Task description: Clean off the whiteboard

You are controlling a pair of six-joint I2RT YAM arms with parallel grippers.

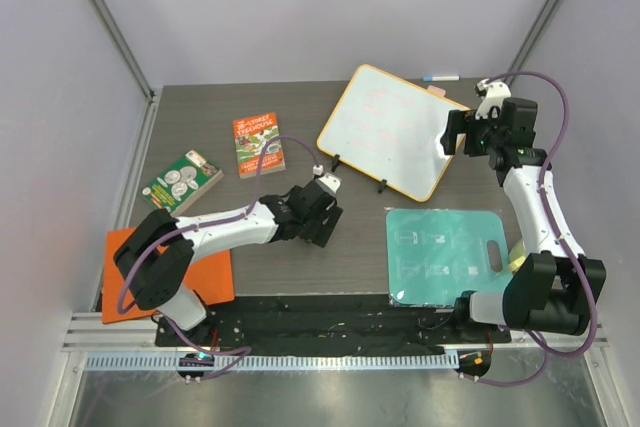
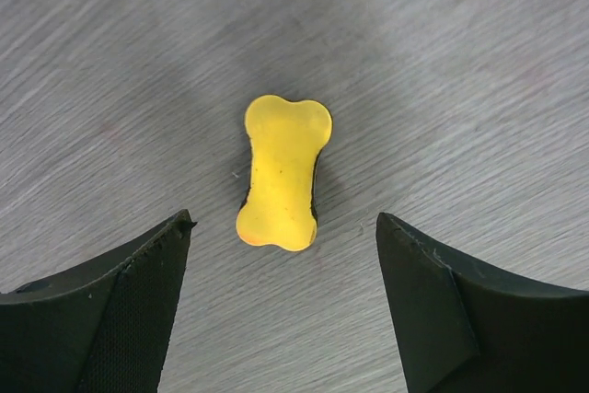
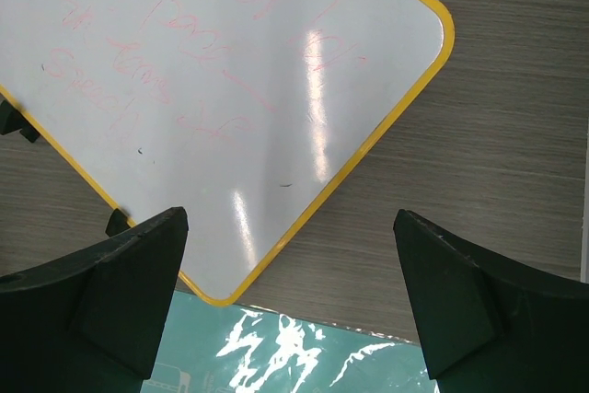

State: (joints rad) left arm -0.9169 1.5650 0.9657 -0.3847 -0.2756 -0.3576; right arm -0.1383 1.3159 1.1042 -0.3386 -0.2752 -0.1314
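The left arm (image 1: 220, 227) reaches from its base toward the middle and bends down low. The left gripper (image 2: 283, 218) points down at a slant, its two fingers (image 2: 120, 310) spread wide apart. The right arm (image 1: 535, 207) stretches far forward and sits higher up. The right gripper (image 3: 290, 216) points more sideways than down, its fingers wide apart.

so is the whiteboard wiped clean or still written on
Still written on. Faint pink handwriting runs across the whiteboard in the right wrist view, and pale pink traces show from above too.
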